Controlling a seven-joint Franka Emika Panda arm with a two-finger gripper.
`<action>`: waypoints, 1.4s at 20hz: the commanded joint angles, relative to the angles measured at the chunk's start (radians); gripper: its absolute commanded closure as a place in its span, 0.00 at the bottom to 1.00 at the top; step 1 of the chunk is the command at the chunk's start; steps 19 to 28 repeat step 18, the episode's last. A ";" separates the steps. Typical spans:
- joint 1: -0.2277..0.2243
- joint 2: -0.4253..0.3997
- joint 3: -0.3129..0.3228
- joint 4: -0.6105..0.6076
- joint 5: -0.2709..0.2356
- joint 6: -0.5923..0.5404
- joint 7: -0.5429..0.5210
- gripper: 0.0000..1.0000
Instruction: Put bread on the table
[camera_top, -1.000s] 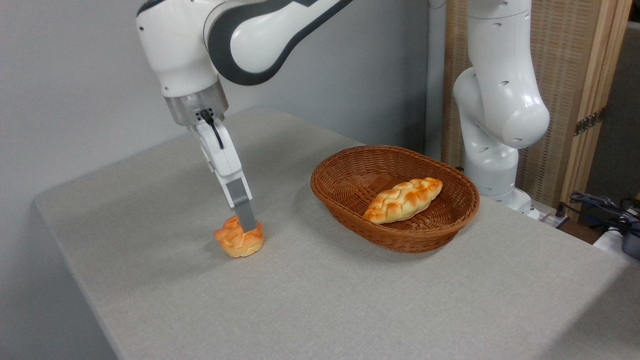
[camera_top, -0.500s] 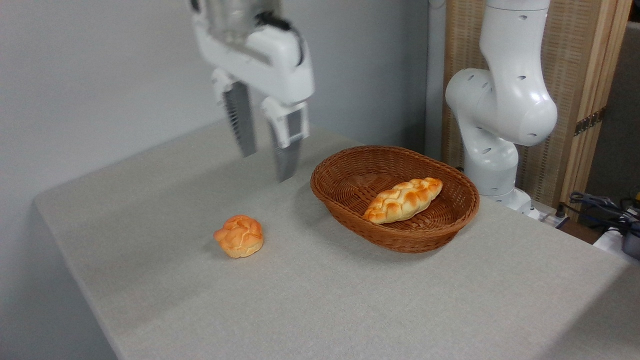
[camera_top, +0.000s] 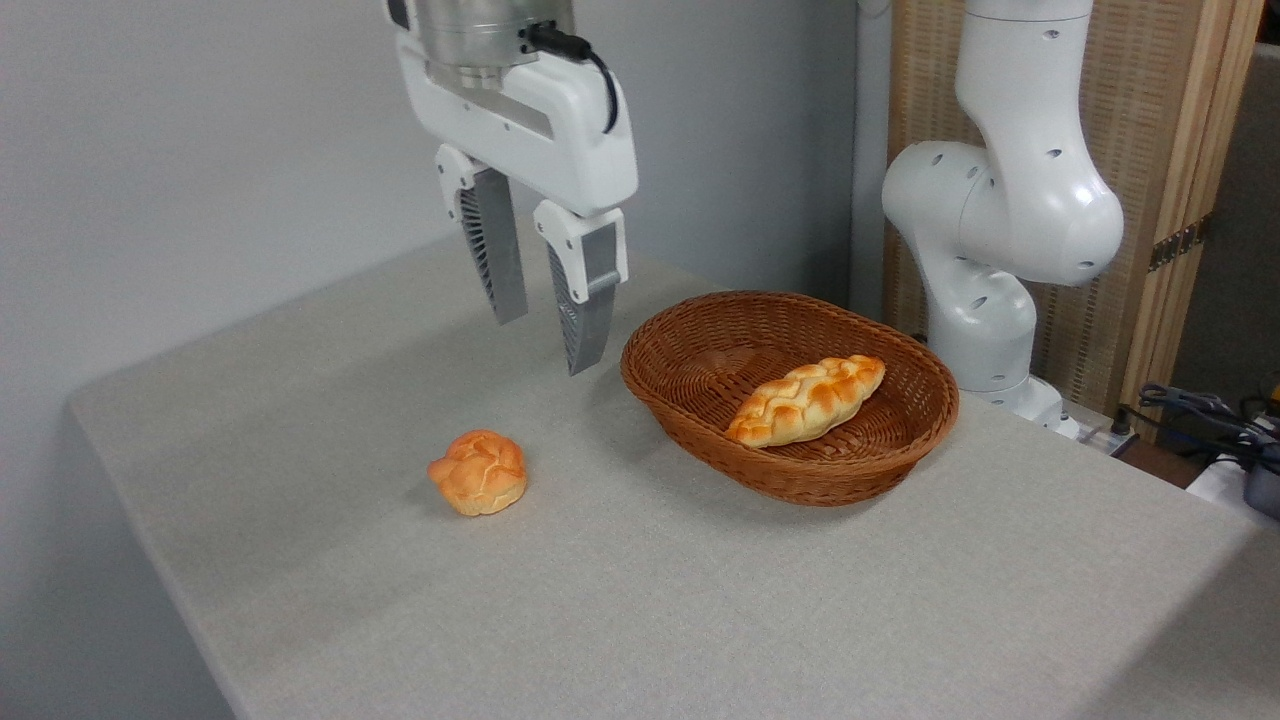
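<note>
Grey wall and a slatted wooden screen stand behind a light grey tabletop (camera_top: 700, 600) with rounded corners. Above its far side hangs the gripper (camera_top: 546, 338), its two ribbed grey fingers (camera_top: 498, 260) spread apart with a clear gap between them and nothing held, tips pointing down and well clear of the surface. Right of the fingers, close by but not touching, sits a brown wicker basket (camera_top: 800, 480) of oval shape; a pale braided loaf (camera_top: 806, 399) lies slanted inside it. Nearer the camera and lower left of the fingers, the bread (camera_top: 479, 472), a small glossy orange-golden knotted bun, rests alone on the bare tabletop, well apart from the basket and from the gripper. At the back right, the arm's white base (camera_top: 985, 250) rises from the table's far edge in front of the wooden screen, and some dark cables (camera_top: 1200, 410) lie at the right border.
</note>
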 joint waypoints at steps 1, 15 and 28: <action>0.025 0.024 -0.044 0.023 0.061 0.015 -0.077 0.00; 0.025 0.031 -0.065 0.024 0.079 0.012 -0.077 0.00; 0.026 0.031 -0.064 0.024 0.075 0.011 -0.072 0.00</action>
